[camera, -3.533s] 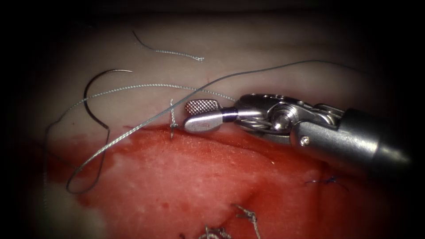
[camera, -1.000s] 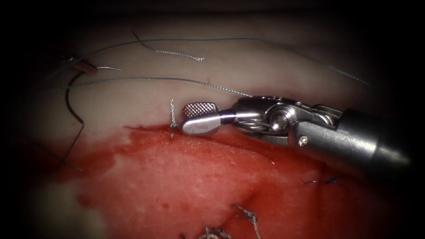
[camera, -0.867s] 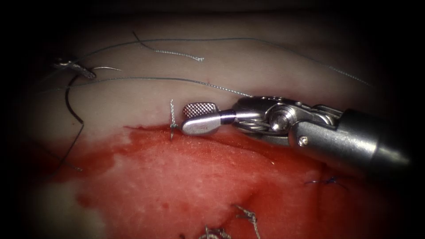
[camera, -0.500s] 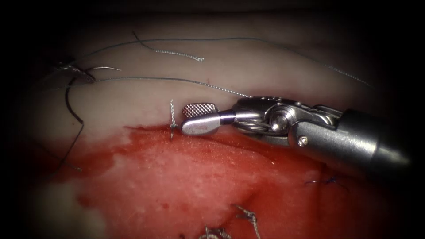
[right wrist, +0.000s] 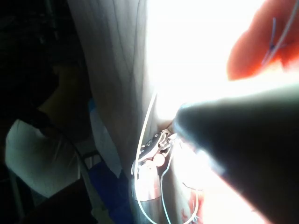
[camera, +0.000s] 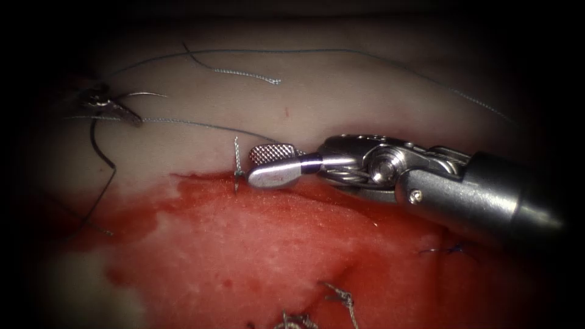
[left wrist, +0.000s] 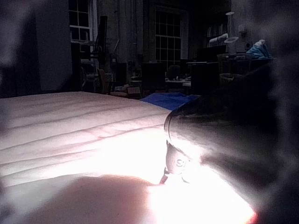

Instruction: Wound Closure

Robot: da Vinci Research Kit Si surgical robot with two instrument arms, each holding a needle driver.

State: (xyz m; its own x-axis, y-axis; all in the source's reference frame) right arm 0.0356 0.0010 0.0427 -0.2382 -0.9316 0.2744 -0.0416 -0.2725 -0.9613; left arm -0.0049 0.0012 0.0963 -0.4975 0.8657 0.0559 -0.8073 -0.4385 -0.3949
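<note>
tissue (camera: 341,91) pale, red fluid (camera: 256,244) below | right tool (camera: 273,164) jaws spread — empty | left tool (camera: 113,106) jaws pinching needle (camera: 100,152) near tip

Your endoscope view is lit from the front at its centre, with a heavy dark vignette swallowing every edge. Bright highlights gleam on the polished silver right tool (camera: 274,164), and the wet red fluid (camera: 256,244) shines softly. The pale cream tissue (camera: 341,91) fades into shadow upward. Both wrist views suffer white glare beside murky darkness, and their near objects are blurred.
</note>
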